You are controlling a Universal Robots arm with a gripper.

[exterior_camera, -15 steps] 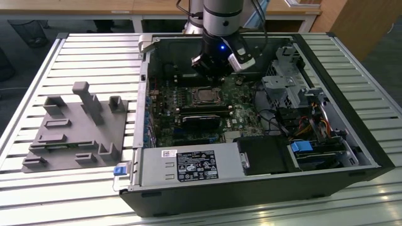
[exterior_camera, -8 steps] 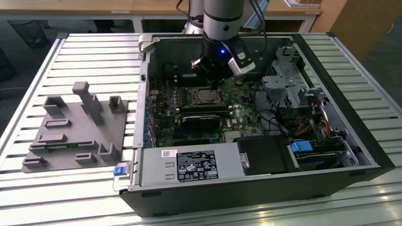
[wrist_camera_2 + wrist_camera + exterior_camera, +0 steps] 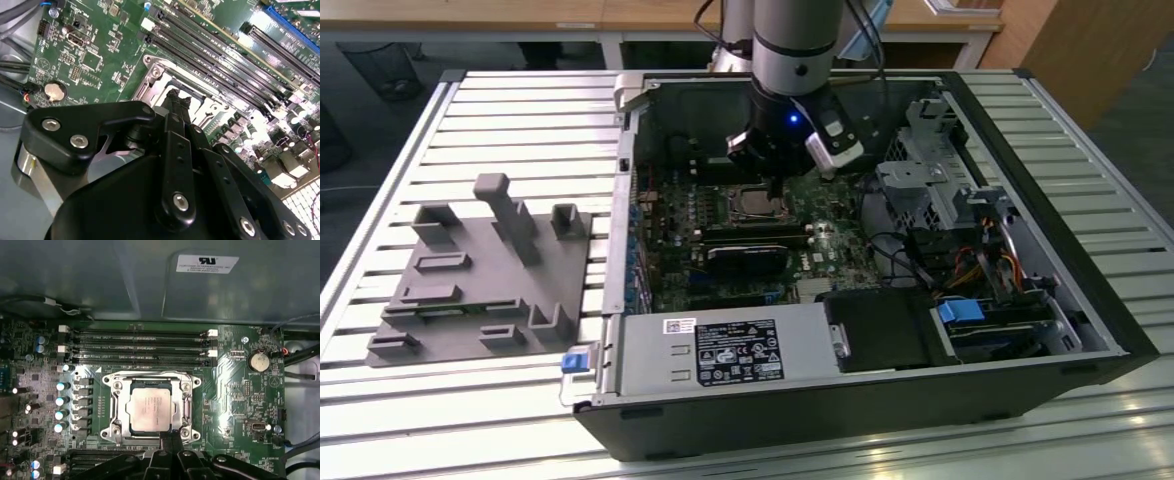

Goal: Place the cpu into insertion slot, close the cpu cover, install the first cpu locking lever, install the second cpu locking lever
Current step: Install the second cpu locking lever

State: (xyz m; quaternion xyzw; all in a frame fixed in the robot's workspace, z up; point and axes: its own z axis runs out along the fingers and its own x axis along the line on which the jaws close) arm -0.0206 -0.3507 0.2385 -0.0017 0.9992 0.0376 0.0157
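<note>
The cpu point(image 3: 150, 410) lies flat in the insertion slot point(image 3: 116, 435) on the green board, silver top up. A metal cover frame point(image 3: 147, 377) lies down around the chip's edges. My gripper point(image 3: 170, 439) hangs just at the socket's edge, its black fingertips point(image 3: 178, 101) pressed together with nothing visible between them. In the exterior view the gripper point(image 3: 779, 186) points down inside the open computer case, right beside the cpu point(image 3: 758, 204). The locking levers are not clear to me along the frame's sides.
Long black memory slots point(image 3: 140, 347) run beside the socket. A black expansion card point(image 3: 750, 258) sits beside the socket. Drive cages and cables point(image 3: 947, 200) fill the case on the exterior view's right. A grey fixture point(image 3: 480, 270) rests on the slatted table.
</note>
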